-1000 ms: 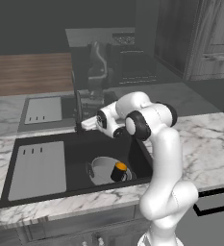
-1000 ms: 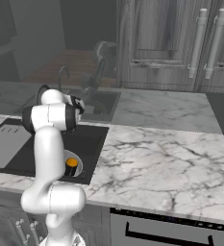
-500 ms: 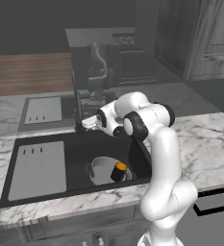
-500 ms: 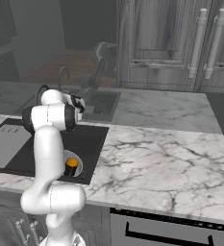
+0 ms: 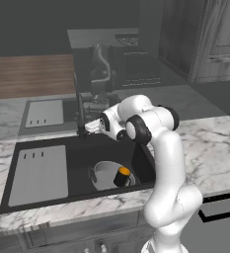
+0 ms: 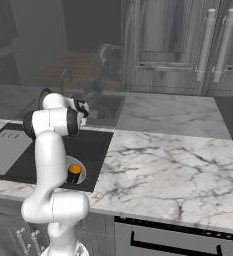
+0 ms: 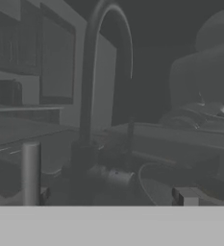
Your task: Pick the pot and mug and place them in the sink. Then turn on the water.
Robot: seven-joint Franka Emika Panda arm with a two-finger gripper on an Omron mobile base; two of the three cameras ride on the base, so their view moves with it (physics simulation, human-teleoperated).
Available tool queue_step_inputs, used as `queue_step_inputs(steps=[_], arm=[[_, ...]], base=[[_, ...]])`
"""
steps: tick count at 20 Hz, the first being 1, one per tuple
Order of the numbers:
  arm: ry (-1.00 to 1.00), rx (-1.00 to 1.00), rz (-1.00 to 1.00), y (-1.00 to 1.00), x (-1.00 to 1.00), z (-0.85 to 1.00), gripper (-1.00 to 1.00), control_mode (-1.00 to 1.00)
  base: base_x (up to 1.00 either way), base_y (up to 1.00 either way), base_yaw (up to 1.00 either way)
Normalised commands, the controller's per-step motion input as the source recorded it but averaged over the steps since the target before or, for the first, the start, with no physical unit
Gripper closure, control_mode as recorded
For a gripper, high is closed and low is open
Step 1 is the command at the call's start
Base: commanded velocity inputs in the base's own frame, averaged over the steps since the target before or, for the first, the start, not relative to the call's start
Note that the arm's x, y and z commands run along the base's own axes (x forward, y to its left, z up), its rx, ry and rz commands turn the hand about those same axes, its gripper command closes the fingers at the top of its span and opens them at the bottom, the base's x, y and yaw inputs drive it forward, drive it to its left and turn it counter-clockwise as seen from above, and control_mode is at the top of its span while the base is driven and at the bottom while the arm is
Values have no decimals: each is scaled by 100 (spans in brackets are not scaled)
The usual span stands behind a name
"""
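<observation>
Pot (image 5: 106, 174) and mug (image 5: 121, 176) sit in the sink (image 5: 77, 153), below our fingers (image 5: 90, 127) (spread apart, empty). We're at the faucet (image 7: 92, 96) step; next, nudge its handle.

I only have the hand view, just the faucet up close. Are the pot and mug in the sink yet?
Observer: Yes. The left base view shows the pot in the sink, toward its front right.
Operator: And the mug?
Observer: The mug stands inside the pot, orange top up.
Operator: Where's the gripper relative to the faucet?
Observer: The gripper is open, low by the base of the faucet, just right of it in the left base view.
</observation>
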Motion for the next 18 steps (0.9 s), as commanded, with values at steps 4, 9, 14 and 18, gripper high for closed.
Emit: queue_step_inputs(steps=[4,9,14,18], arm=[[0,0,-9,-7,0,-3,-100,-100],[0,0,-10,-5,0,0,-100,-100],[0,0,-12,-18,0,-2,-100,-100],[0,1,-18,-34,0,-5,-100,-100]], base=[[0,0,0],[0,0,0],[0,0,0],[0,0,0]])
